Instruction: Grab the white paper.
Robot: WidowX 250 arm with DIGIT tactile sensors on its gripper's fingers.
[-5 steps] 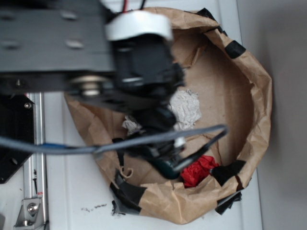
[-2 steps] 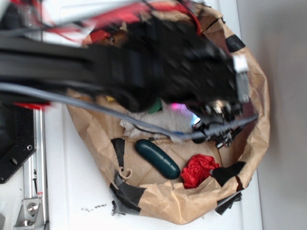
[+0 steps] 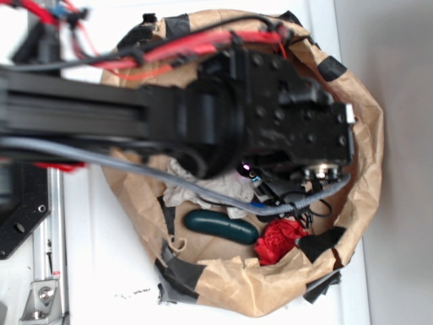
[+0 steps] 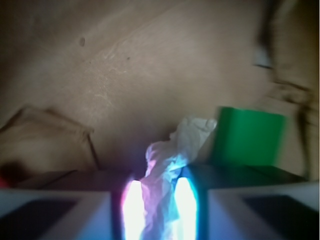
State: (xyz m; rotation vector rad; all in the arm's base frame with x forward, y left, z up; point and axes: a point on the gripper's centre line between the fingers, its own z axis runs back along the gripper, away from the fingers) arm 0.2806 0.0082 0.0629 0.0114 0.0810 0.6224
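Note:
The white paper [image 4: 170,160] is a crumpled off-white wad pinched between my two glowing pads, and its upper end sticks out past them. In the exterior view the white paper [image 3: 206,188] shows partly under the black arm, inside the brown paper bag [image 3: 369,135]. My gripper [image 4: 159,200] is shut on the paper. From outside, the gripper [image 3: 252,175] is mostly hidden beneath the arm; only a purple glow marks it.
A red paper wad [image 3: 279,240] lies at the bag's lower right. A dark green oblong object [image 3: 222,227] lies left of it. A green block [image 4: 250,136] stands just right of the held paper. Black tape patches [image 3: 179,274] hold the bag's rim, and a cable [image 3: 169,179] crosses the bag.
The arm has swung across over the bag. The paper, which lay loose on the bag floor, is now between the pads and has shifted left.

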